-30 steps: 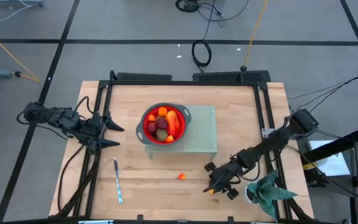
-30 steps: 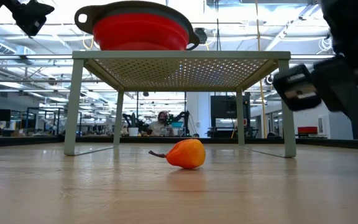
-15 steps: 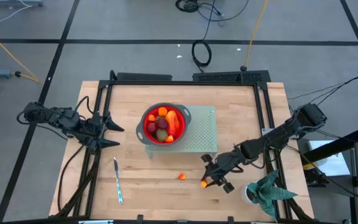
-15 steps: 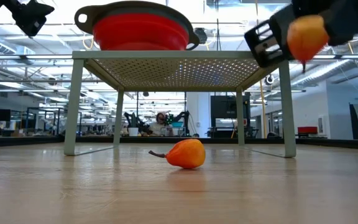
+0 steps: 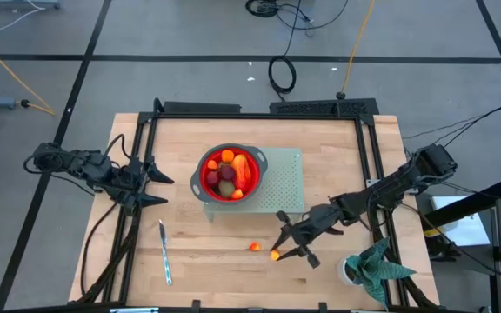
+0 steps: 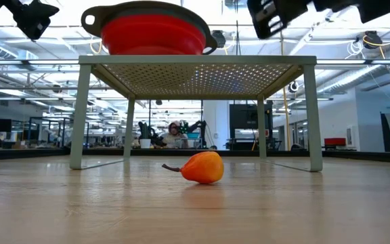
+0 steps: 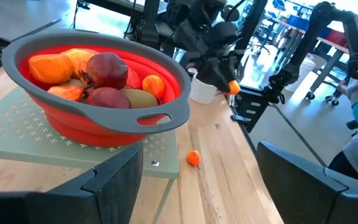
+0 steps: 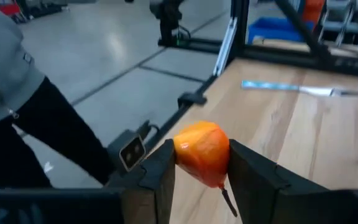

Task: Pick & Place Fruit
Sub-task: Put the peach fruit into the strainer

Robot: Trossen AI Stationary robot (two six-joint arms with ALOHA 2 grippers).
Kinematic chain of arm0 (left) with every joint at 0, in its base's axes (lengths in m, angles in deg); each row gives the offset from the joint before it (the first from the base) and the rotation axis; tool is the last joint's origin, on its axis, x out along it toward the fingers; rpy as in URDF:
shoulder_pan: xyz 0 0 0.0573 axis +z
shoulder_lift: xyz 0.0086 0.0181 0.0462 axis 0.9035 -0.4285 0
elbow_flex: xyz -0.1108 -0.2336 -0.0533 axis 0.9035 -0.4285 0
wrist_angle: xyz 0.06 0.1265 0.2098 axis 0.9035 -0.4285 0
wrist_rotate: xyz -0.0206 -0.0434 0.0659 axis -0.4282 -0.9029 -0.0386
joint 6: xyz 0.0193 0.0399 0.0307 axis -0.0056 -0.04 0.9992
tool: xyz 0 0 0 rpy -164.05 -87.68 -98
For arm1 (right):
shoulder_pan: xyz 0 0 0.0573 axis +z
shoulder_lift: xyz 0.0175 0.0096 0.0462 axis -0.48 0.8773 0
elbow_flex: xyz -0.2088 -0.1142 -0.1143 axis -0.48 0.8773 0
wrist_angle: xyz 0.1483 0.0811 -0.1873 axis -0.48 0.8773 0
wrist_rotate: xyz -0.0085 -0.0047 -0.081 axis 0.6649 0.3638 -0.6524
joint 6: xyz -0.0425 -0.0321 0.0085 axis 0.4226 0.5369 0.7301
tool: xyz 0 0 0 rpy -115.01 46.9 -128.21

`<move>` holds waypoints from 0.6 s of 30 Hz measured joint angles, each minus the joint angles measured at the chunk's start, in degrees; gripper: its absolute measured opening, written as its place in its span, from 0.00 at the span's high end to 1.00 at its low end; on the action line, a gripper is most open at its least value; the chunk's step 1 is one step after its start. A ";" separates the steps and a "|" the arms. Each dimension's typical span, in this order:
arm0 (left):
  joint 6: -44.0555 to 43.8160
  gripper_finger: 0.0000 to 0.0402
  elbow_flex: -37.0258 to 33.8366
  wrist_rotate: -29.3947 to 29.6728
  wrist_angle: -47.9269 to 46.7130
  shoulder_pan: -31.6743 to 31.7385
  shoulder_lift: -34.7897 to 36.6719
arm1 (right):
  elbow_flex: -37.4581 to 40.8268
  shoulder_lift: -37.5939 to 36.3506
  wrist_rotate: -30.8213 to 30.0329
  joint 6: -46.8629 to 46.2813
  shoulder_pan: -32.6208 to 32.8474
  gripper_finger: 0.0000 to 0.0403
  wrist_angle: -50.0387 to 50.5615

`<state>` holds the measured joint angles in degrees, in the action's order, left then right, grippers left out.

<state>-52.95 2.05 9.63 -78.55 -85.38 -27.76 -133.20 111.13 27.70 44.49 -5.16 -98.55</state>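
The right gripper (image 5: 278,250) hung above the wooden table (image 5: 207,261), pinching a tiny orange fruit (image 8: 202,151) near another small orange fruit (image 5: 255,247) lying there. The left gripper (image 5: 165,189) waited wide open beside the red collapsible bowl (image 5: 209,178) of fruit.

High cam looks straight down on table (image 5: 190,261); low cam sits at tabletop level, close; both catch red bowl (image 5: 230,173).
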 joint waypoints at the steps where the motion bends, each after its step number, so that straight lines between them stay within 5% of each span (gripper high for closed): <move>1: 0.00 0.23 0.00 0.01 0.00 0.00 0.00 | 0.00 0.00 -0.01 0.50 0.00 0.69 -0.66; 8: 0.75 0.23 0.00 0.05 0.00 0.00 0.00 | 0.00 0.02 -0.72 0.69 -1.67 0.69 -7.64; 18: 6.54 0.23 0.00 -0.03 -0.02 -0.01 0.00 | 0.00 0.02 -11.29 -9.95 -6.74 0.69 -25.24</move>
<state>-46.42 2.05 9.60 -78.57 -85.39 -27.76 -133.20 111.15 16.40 34.53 -11.90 -123.79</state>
